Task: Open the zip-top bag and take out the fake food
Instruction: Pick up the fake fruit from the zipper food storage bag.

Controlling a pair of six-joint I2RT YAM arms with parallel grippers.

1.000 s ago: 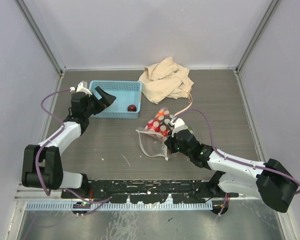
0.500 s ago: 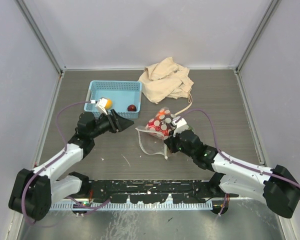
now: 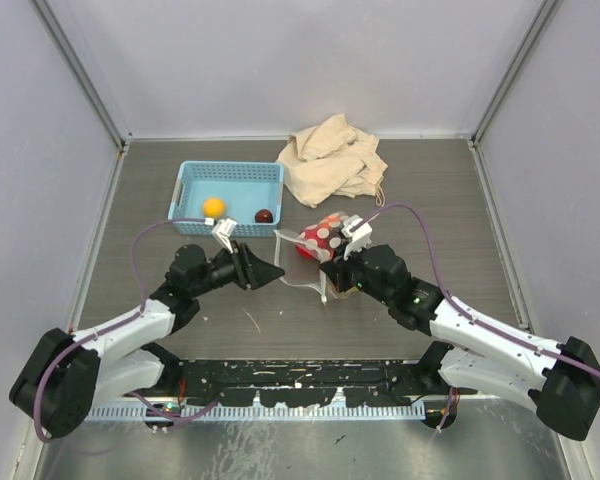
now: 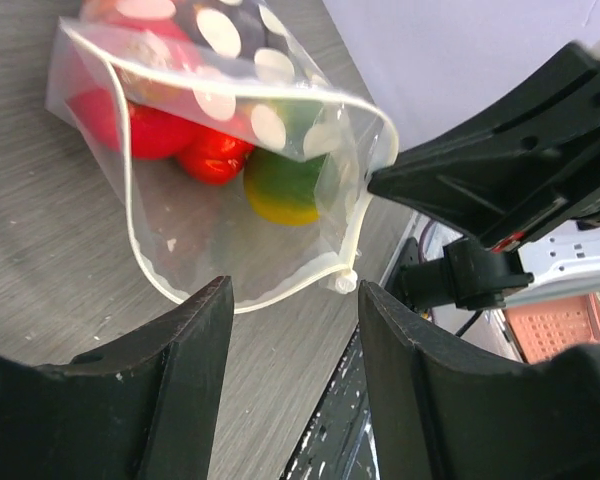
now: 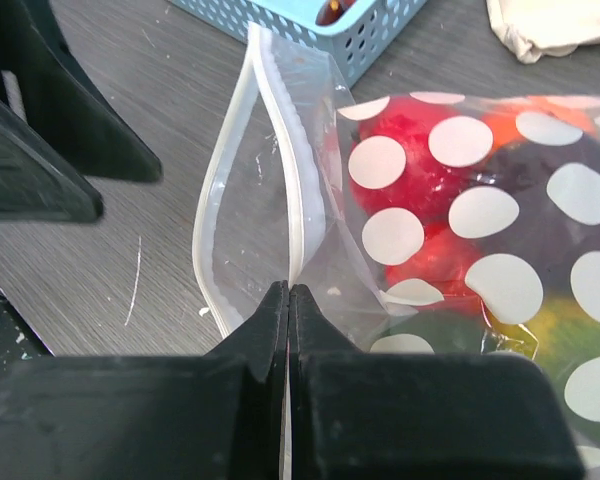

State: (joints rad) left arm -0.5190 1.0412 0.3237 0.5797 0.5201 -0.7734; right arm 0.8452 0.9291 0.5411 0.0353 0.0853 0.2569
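The zip-top bag (image 4: pixel 210 225) is lying near the middle of the worktop (image 3: pixel 440 210), its mouth gaping toward the left edge and its filled end pointing toward the far right corner. The right gripper (image 5: pixel 288 298) is reaching in from the near right and pinching the white zip strip (image 5: pixel 298 190) at the near side of the mouth, its jaws pressed together on that strip so that the two lips are standing apart in a loop. The fake food (image 3: pixel 318 238) is sitting bunched at the closed end of the bag: red pieces (image 4: pixel 155 130) are pressing against the dotted plastic, and a green and yellow piece (image 4: pixel 280 190) is lying closest to the opening. The left gripper (image 3: pixel 268 272) is hovering just beside the mouth on its left side, its jaws standing apart with nothing between them and not touching the bag. A blue basket (image 3: pixel 230 168) is sitting toward the far left corner, just beyond the bag's mouth, and is holding an orange ball (image 3: pixel 213 207) and a dark maroon piece (image 3: pixel 264 215) well apart from each other. A beige cloth bag (image 3: pixel 332 160) is lying crumpled against the far edge, just beside the basket's right end. Bare surface is showing along the whole right edge, in a strip between the basket and the left edge, and along the near edge under both arms.
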